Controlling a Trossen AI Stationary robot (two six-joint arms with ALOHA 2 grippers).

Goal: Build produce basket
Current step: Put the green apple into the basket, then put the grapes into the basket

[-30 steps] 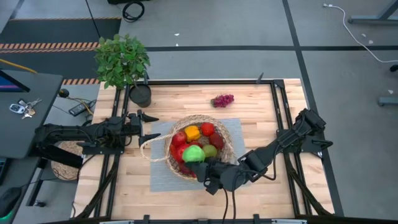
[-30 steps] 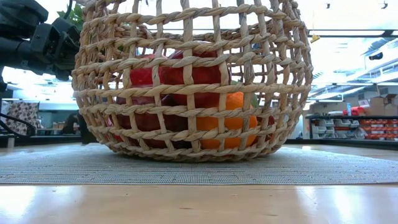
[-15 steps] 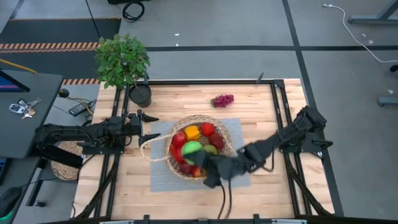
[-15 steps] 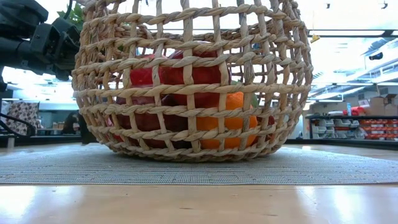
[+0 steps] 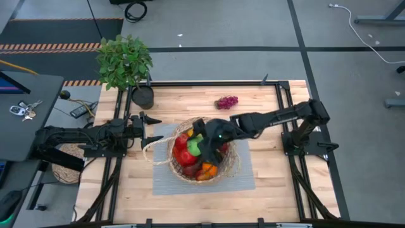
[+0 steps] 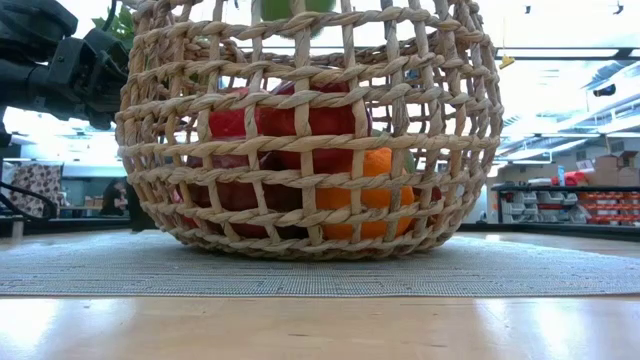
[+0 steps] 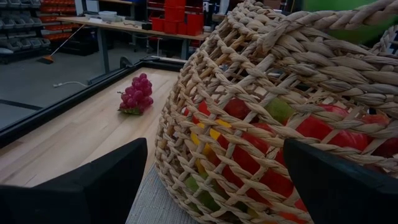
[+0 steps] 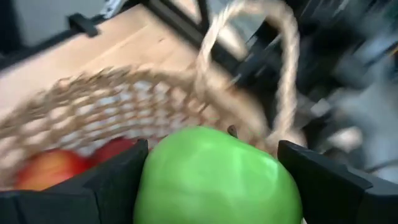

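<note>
the basket (image 5: 224,166) sits on a grey mat (image 5: 245,177) near the middle of the tabletop (image 5: 278,196), its looped handle pointing toward the left edge. it is already well filled: red, yellow, orange and green pieces of the produce (image 5: 183,147) show heaped inside from above, and through the weave in the low view red and orange pieces fill it to well above half its height.

the right gripper (image 5: 204,144) reaches in from the right edge and is over the basket, its fingers spread wide around a green apple (image 8: 214,180), which the right wrist view shows lying between them above the basket's rim and handle. so this piece is held but not yet set down; it looks to be on its way in.

the left gripper (image 5: 152,130) waits just beside the basket's handle on the left side of the tabletop, jaws wide apart and holding nothing; its wrist view looks past the basket wall.

one piece is plainly left outside: the purple grape bunch (image 5: 226,102) lies alone on the bare wood toward the far edge, well apart from the basket. no other loose produce shows on the tabletop, so my judgement is that the task is near its end, with the apple to release and the grapes to fetch.

a potted plant (image 5: 125,63) stands at the far left corner.
</note>
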